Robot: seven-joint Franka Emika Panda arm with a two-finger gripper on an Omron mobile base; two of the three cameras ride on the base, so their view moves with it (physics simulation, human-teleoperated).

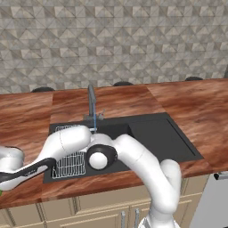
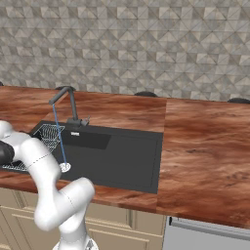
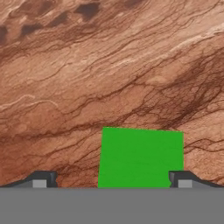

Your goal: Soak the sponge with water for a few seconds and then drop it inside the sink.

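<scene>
The sponge (image 3: 140, 157) is a flat bright green block lying on the brown wooden counter (image 3: 109, 65), seen from above in the hand view. My gripper (image 3: 111, 180) is open just over it, its two dark fingertips (image 3: 41, 179) spread wide; the right tip is at the sponge's right edge and the left tip stands apart from it. A sliver of green shows at the sponge (image 1: 1, 192) in the left base view's lower left edge, where my arm reaches. The black sink (image 1: 164, 138) lies to the right. The water (image 2: 59, 136) falls as a thin blue stream onto the drain (image 2: 64, 167).
A grey faucet (image 1: 91, 102) stands behind the sink, its spout over the basin's left part. A white wire rack (image 1: 69, 165) sits in the sink's left end, partly behind my arm. Wooden counter runs on both sides, under a tiled wall.
</scene>
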